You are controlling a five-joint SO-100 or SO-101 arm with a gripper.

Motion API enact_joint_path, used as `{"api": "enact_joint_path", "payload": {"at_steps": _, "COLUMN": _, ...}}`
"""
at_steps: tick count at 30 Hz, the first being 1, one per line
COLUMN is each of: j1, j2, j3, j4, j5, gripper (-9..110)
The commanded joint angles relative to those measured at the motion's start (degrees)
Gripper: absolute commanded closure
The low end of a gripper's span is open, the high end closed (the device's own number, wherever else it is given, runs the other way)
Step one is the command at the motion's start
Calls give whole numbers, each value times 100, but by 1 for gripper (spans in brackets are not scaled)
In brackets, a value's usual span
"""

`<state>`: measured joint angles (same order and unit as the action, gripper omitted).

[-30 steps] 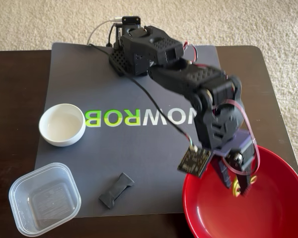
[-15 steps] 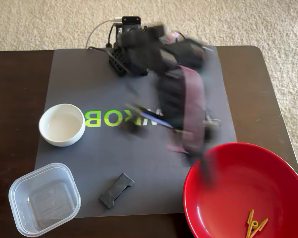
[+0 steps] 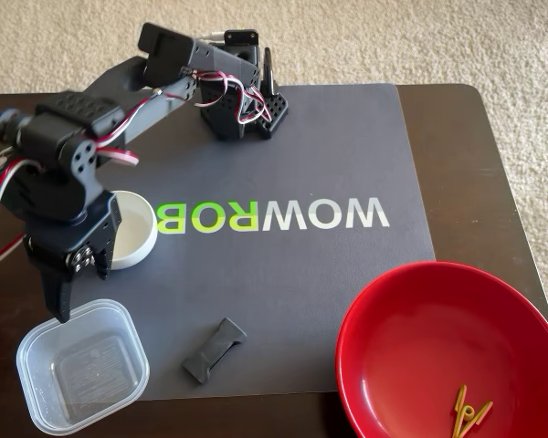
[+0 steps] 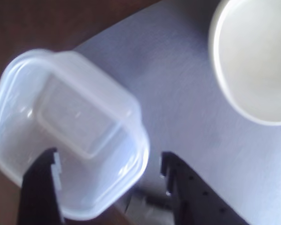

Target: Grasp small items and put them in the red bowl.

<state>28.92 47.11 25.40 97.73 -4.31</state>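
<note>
Gripper (image 4: 110, 161), jaws wide, seems to hover above the tub (image 4: 68, 131) wall, neither finger inside the rim.

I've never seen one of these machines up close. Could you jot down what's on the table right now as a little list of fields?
arm: black robot arm, gripper open, both fingers above the tub's rim
tub: clear square plastic tub, empty, straddling the mat's front corner
white bowl: small white round bowl, empty, behind the tub
dark piece: dark grey bow-tie-shaped plastic piece, lying on the mat, untouched
red bowl: large glossy red round bowl, on the right in the fixed view
clip: tiny yellow-green wire-like clip, already inside the red bowl
surface: grey mat on a dark wooden table
</note>
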Motion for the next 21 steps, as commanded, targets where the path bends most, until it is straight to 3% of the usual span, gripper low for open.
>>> {"api": "enact_joint_path", "payload": {"at_steps": 1, "j1": 176, "j2": -185, "j3": -264, "j4": 0, "j5": -18, "gripper": 75}}
{"api": "enact_joint_path", "payload": {"at_steps": 16, "j1": 53, "j2": -2065, "j3": -2382, "j4": 9, "j5": 633, "gripper": 80}}
{"api": "enact_joint_path", "payload": {"at_steps": 21, "j1": 0, "j2": -2320, "j3": -2540, "j4": 9, "j5": 712, "gripper": 101}}
